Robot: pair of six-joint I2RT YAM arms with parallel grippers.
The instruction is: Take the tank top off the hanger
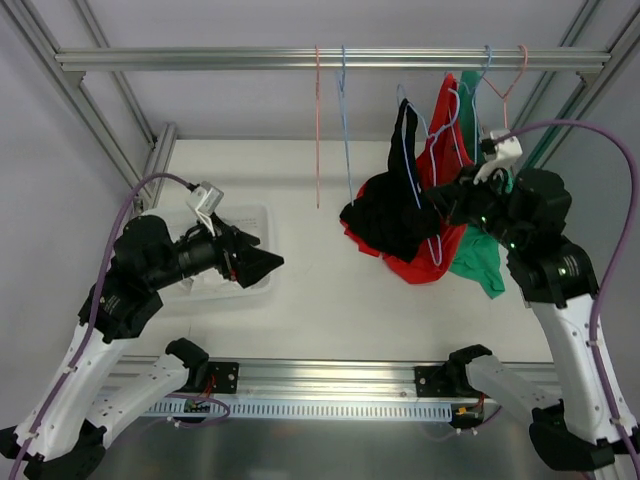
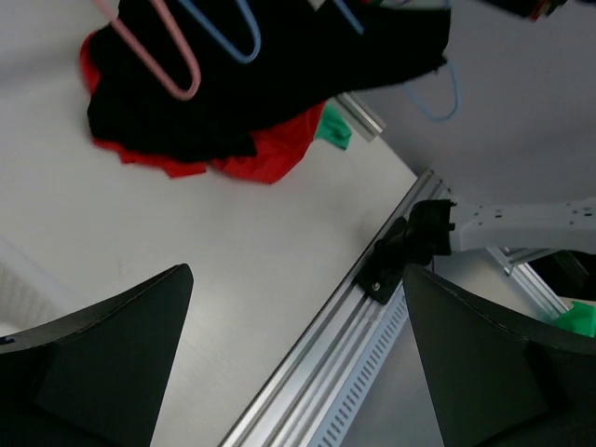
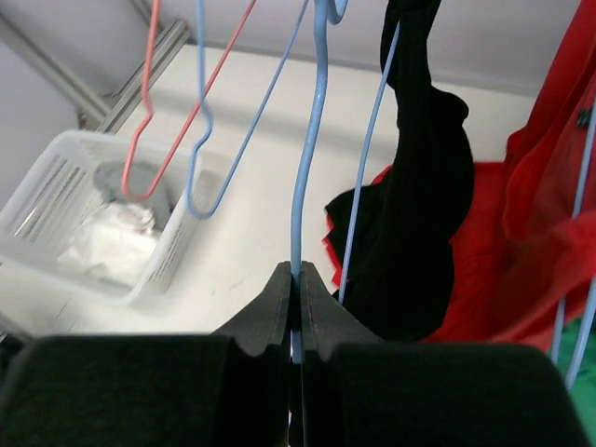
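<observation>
Two pincers show different states: the right pincer (image 3: 296,279) has its fingers pressed together on a blue hanger wire (image 3: 307,168), while the left pincer (image 2: 298,272) stands wide apart with nothing between its fingers. In the overhead view the right pincer (image 1: 440,205) sits right of centre, up against a bunch of hanging clothes. There the black tank top (image 1: 390,215) droops from a blue hanger, its lower part bunched low over the white worktop (image 1: 320,300). A red garment (image 1: 415,265) hangs behind and below it and a green garment (image 1: 480,265) further right. In the right wrist view the black tank top (image 3: 419,233) hangs just right of the clamped wire — whether that wire belongs to its own hanger is unclear. A pink hanger (image 1: 317,130) and a bare blue hanger (image 1: 345,130) dangle from the rail (image 1: 200,58) at upper centre. The left pincer (image 1: 268,263) hovers at centre left beside a white basket (image 1: 250,215) — well apart from the clothes.
</observation>
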